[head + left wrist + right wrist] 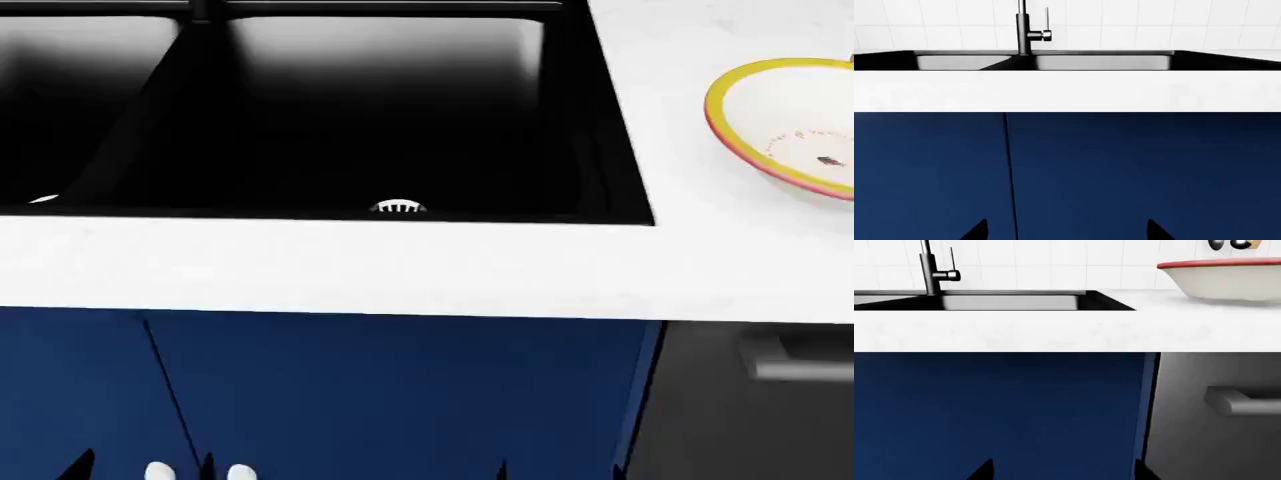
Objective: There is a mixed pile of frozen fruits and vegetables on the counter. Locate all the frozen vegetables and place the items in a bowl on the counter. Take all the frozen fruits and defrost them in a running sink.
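Observation:
The black double-basin sink [387,120] is set in the white counter [400,265], with a round metal drain [398,207] in its right basin. Its tall black tap [1024,30] stands behind the divider and no water shows. The white bowl [794,120] with a yellow rim and red outer edge sits empty on the counter right of the sink, and also shows in the right wrist view [1227,282]. My left gripper [1067,232] and right gripper [1064,472] are open and empty, low in front of the cabinet. The carrot, eggplant and pear are out of view.
Dark blue cabinet doors [400,400] fill the front below the counter. A grey drawer front with a bar handle [1241,400] is to their right, under the bowl. A white tiled wall [1154,25] stands behind the sink.

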